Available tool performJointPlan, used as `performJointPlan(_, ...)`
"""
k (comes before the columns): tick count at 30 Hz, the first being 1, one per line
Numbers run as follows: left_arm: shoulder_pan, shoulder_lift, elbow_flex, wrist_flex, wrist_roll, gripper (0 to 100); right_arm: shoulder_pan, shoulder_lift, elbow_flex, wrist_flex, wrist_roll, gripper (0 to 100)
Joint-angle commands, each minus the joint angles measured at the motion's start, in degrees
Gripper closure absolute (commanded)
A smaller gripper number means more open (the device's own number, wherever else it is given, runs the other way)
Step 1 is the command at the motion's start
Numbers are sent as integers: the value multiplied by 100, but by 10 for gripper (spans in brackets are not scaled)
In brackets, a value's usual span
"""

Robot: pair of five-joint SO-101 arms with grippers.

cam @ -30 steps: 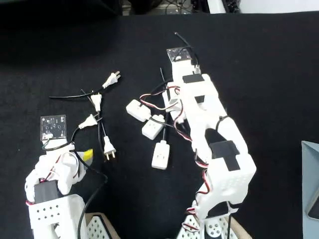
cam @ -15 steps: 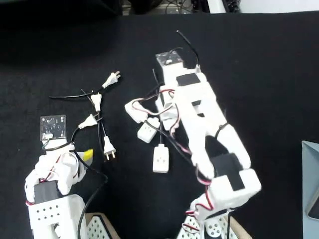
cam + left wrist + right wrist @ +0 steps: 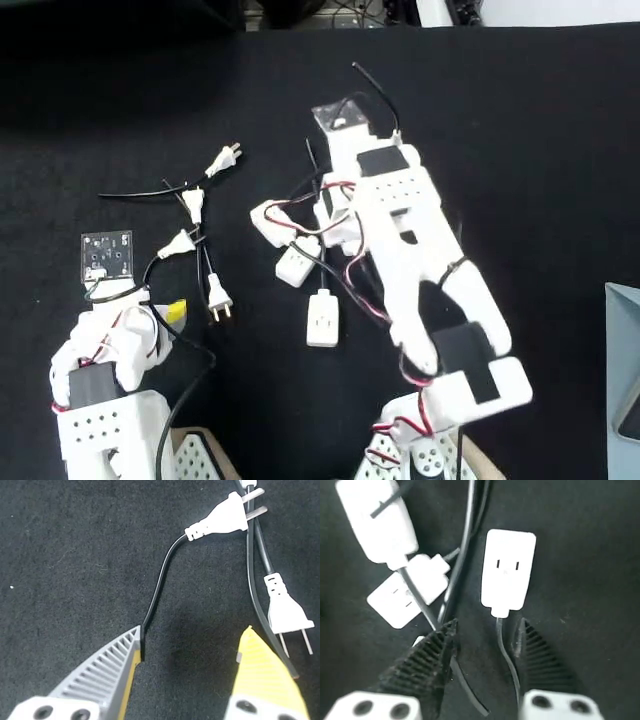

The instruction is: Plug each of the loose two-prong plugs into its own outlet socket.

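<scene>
Four white plugs (image 3: 193,203) are lying loose on the black table (image 3: 540,150), and in the high view they are sitting to the left of three white sockets (image 3: 322,320). The right gripper (image 3: 485,640) is straddling one socket's cord (image 3: 501,635), its fingers standing apart and gripping nothing. The left gripper (image 3: 192,652) is gaping wide near two plugs and holding nothing, with a plug lead (image 3: 160,585) running up to its grey finger (image 3: 120,660).

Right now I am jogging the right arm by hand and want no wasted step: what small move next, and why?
Probably ease the right jaws forward a little. They stand open astride the thin black cord, just behind the white rectangular outlet socket it runs from; the socket's body would likely give a firmer hold than the cord.
</scene>
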Motion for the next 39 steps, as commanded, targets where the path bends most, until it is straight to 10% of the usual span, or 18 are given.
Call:
performJointPlan(1, -66, -62, -48, 9, 18, 693, 70, 145, 207, -554, 18, 804)
performJointPlan(21, -66, -62, -48, 9, 18, 693, 431, 1086, 514, -2127, 35, 848)
performJointPlan(24, -66, -62, -40, 0, 18, 693, 536, 822, 382, -2127, 35, 981)
performJointPlan(39, -66, -62, -4, -26, 18, 694, 642, -2114, 374, -1081, -105, 987)
